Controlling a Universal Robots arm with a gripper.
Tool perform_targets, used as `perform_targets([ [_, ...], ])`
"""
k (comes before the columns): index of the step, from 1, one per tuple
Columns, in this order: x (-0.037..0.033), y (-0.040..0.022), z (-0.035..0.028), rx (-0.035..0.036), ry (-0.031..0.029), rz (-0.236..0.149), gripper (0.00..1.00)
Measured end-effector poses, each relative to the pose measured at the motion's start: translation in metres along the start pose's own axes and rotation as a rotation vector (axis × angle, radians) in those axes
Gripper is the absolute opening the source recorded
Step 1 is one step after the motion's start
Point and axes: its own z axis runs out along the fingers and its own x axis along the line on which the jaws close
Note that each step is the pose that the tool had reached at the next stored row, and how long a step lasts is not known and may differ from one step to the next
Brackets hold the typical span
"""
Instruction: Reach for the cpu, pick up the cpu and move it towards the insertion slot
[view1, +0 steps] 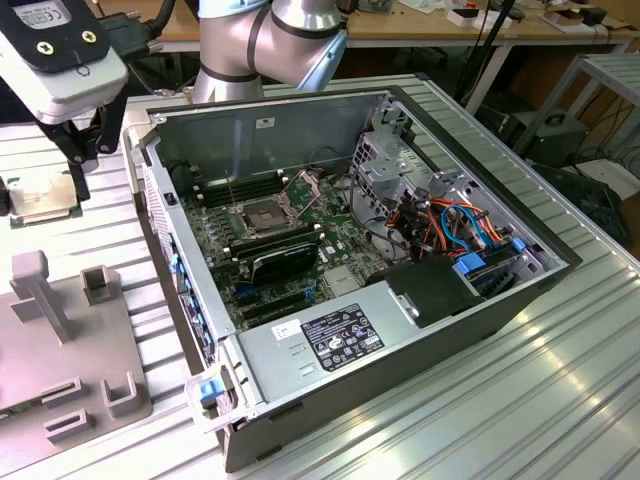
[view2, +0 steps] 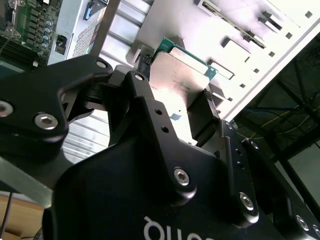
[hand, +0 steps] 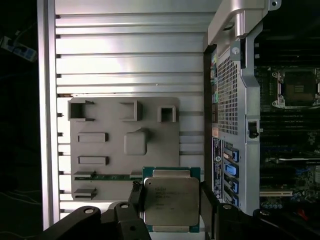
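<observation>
The gripper (hand: 172, 202) has its two black fingers closed against opposite edges of the cpu (hand: 171, 200), which sits flat between them at the lower middle of the first wrist view, its silvery lid facing the camera and a green rim showing at its upper edge. In the exterior view the same pairing sits at the far left of the frame, the cpu (view1: 40, 195) hanging level beneath the gripper (view1: 45, 190) over the ribbed metal table (view1: 560, 400), above the grey fixture plate (view1: 60, 350) with its raised blocks (whether the chip clears the surface under it I cannot tell). The insertion slot (view1: 262, 215) lies inside the open computer case (view1: 400, 300), right of the chip in the exterior view and slightly lower in the frame, so the case's near side wall stands between the two. In the first wrist view the insertion slot (hand: 298, 87) appears at the upper right, beyond that perforated wall, well apart from the held chip.
</observation>
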Motion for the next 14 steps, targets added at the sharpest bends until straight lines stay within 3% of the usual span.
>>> perform_targets([
  [14, -0.0208, 0.0002, -0.0004, 0.0001, 0.0000, 0.000, 0.55],
])
